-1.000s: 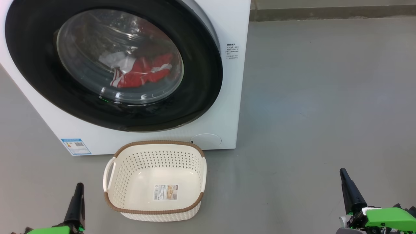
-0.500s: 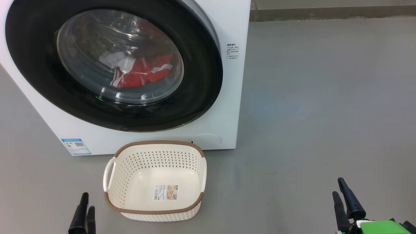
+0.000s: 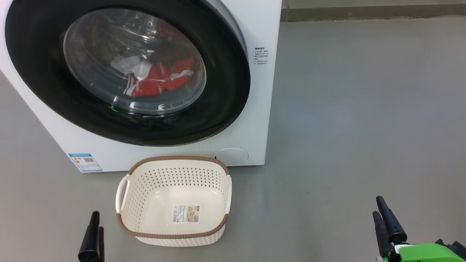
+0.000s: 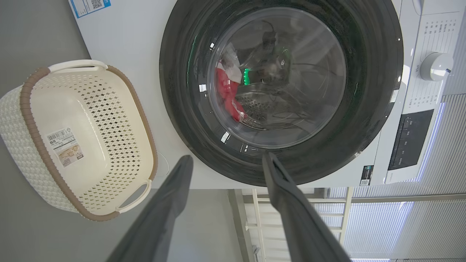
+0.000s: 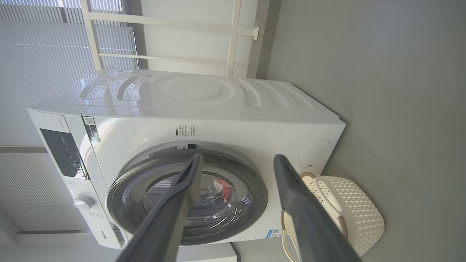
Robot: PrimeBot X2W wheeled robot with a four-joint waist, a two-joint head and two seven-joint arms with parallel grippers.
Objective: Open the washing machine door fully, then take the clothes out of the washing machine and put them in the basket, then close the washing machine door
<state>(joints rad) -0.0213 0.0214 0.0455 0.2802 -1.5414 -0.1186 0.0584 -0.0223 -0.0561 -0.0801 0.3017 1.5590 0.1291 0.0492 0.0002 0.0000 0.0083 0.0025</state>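
Observation:
The white washing machine (image 3: 256, 109) stands at the upper left with its round black-rimmed door (image 3: 225, 83) slightly ajar. Through the glass the red and white clothes (image 3: 156, 80) lie in the drum. The cream basket (image 3: 178, 159) sits empty on the floor just in front of the machine. At the lower left, beside the basket, my left gripper (image 3: 97, 222) is open and holds nothing. My right gripper (image 3: 377, 206) is open at the lower right, well away from the machine. The left wrist view looks past my left gripper (image 4: 227, 156) at the door (image 4: 182, 91), the clothes (image 4: 225, 91) and the basket (image 4: 32, 120).
Bare grey floor (image 3: 364, 109) spreads to the right of the machine up to a wall base (image 3: 364, 12). The right wrist view shows my right gripper (image 5: 237, 156), the machine's control panel (image 5: 62, 153) with its dial (image 5: 83, 202), and white blinds behind.
Both grippers have opened from shut. Each has sunk a little lower in the head view. The door, clothes and basket have not moved.

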